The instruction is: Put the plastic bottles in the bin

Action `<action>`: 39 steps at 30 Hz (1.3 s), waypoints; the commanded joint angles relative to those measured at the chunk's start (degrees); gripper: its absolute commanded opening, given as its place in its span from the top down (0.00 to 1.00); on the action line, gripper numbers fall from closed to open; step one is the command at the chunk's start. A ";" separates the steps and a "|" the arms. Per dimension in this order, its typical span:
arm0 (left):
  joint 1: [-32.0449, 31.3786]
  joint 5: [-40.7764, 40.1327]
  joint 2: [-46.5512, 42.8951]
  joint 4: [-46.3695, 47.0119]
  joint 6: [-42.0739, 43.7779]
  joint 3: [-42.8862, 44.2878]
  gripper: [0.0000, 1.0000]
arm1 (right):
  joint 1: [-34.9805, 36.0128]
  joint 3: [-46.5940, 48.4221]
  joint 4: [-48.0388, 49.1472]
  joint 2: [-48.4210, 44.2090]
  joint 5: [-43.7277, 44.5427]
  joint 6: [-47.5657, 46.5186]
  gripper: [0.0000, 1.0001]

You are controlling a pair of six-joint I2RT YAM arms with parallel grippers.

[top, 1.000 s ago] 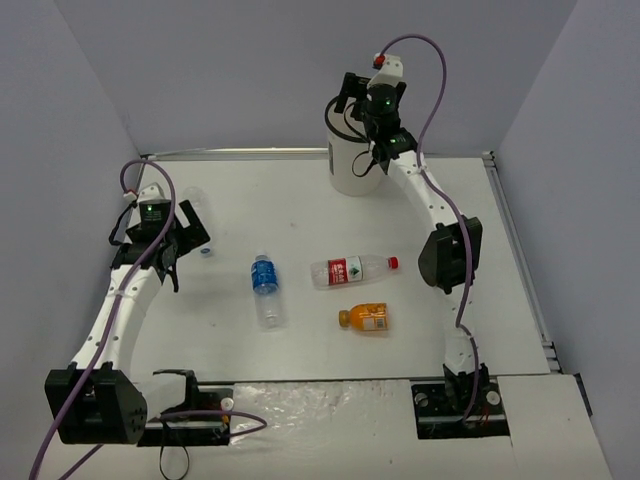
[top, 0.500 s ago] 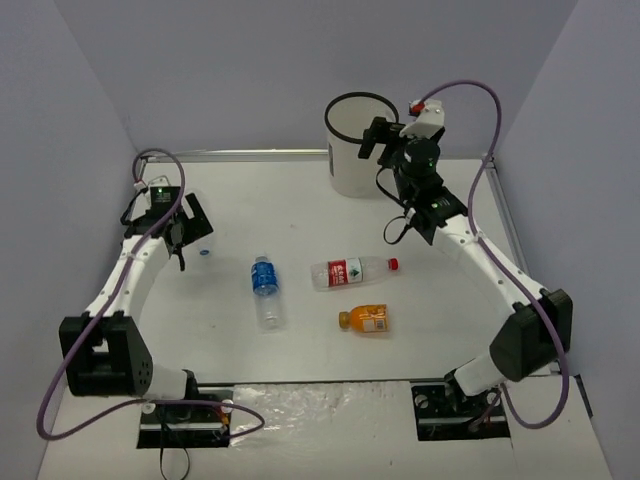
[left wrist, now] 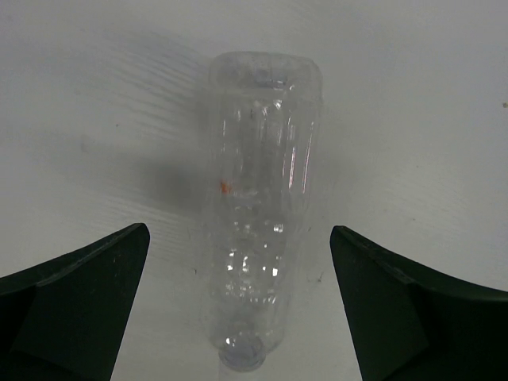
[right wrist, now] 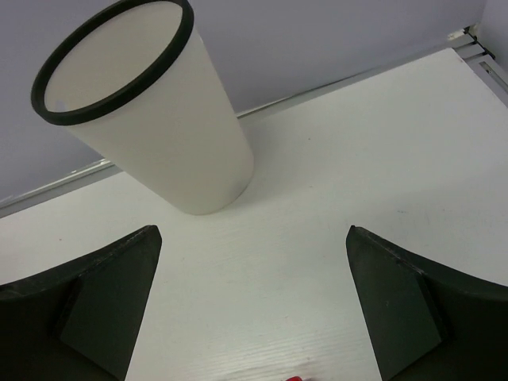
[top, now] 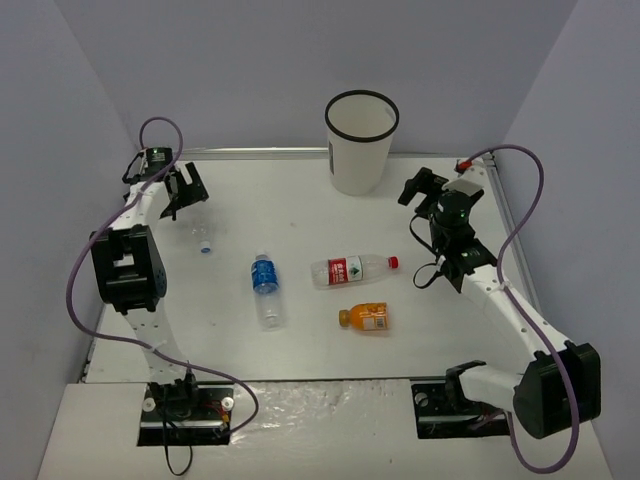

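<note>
The white bin (top: 360, 150) with a black rim stands at the back of the table; its wall (right wrist: 190, 151) fills the upper left of the right wrist view. A plain clear bottle (top: 201, 232) lies at the left. In the left wrist view this bottle (left wrist: 258, 198) lies on the table between the spread fingers of my open left gripper (left wrist: 238, 232), untouched. A blue-label bottle (top: 265, 288), a red-label bottle (top: 352, 270) and a short orange bottle (top: 364, 318) lie mid-table. My right gripper (top: 418, 188) is open and empty, right of the bin.
Grey walls close in the table on three sides. A metal rail (top: 260, 153) runs along the back edge. The red cap (right wrist: 295, 379) of the red-label bottle peeks in at the bottom of the right wrist view.
The right gripper has swung from over the bin out to the right and down towards the table. The left gripper has moved back and down to the plain clear bottle.
</note>
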 commanded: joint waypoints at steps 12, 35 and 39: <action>-0.75 7.32 11.58 0.16 -1.02 9.21 0.62 | -0.13 -2.28 -3.53 -12.12 -1.85 -0.56 0.00; -22.64 23.21 -31.14 27.49 1.09 -11.87 0.84 | 2.56 1.26 0.40 -5.14 -35.97 -0.76 0.00; -25.08 28.80 -29.89 32.91 -4.59 -9.66 0.88 | 5.20 0.06 7.41 -4.31 -44.45 -1.93 0.00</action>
